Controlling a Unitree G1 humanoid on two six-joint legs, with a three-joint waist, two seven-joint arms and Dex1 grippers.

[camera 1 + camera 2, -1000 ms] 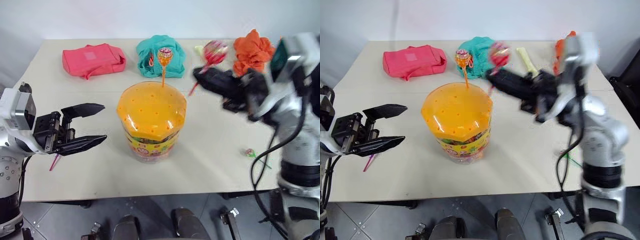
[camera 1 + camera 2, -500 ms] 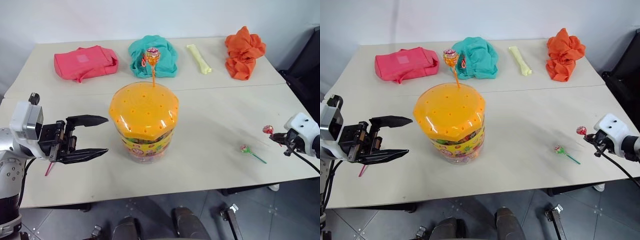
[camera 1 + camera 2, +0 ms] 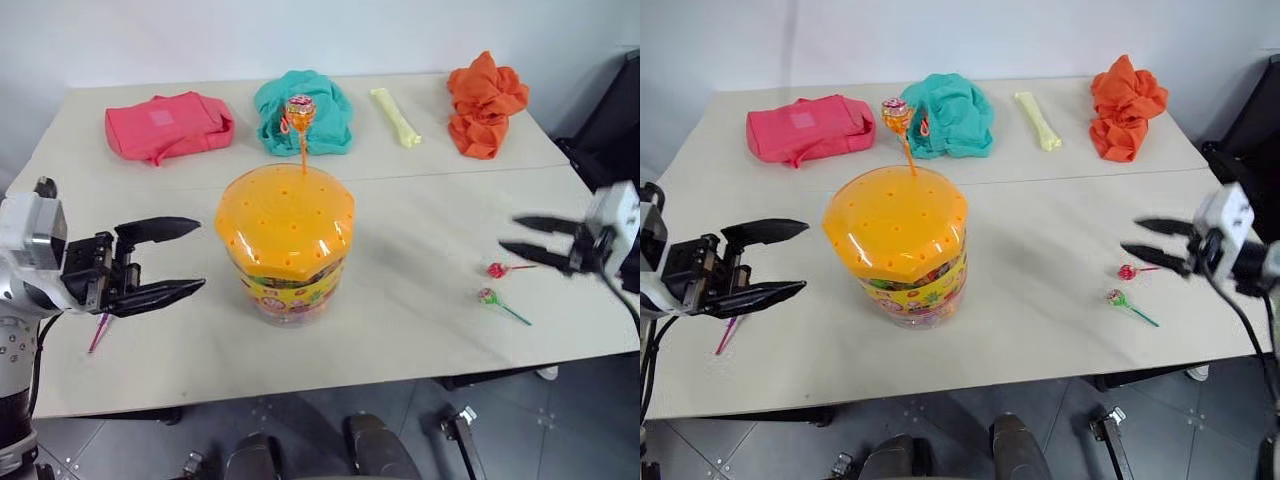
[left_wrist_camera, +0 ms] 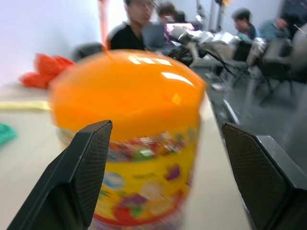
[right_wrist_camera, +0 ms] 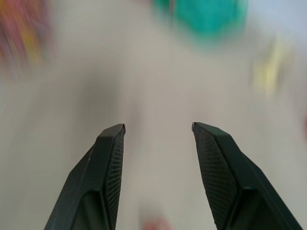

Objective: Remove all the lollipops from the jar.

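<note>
We judged the last lollipop (image 3: 301, 113), upright in the jar (image 3: 286, 245) beyond our wide-open, empty left gripper (image 3: 172, 260), light and thin-sticked, best pinched on its stick, while our right gripper (image 3: 528, 239) stood open and empty.

purple lollipop (image 3: 100, 331) (behind left pincer (image 3: 190, 257))

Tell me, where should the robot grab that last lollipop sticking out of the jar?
Probably the orange stick just below the wrapped head of the lollipop, coming from above: it stands nearly upright in a hole of the jar's orange lid.
</note>
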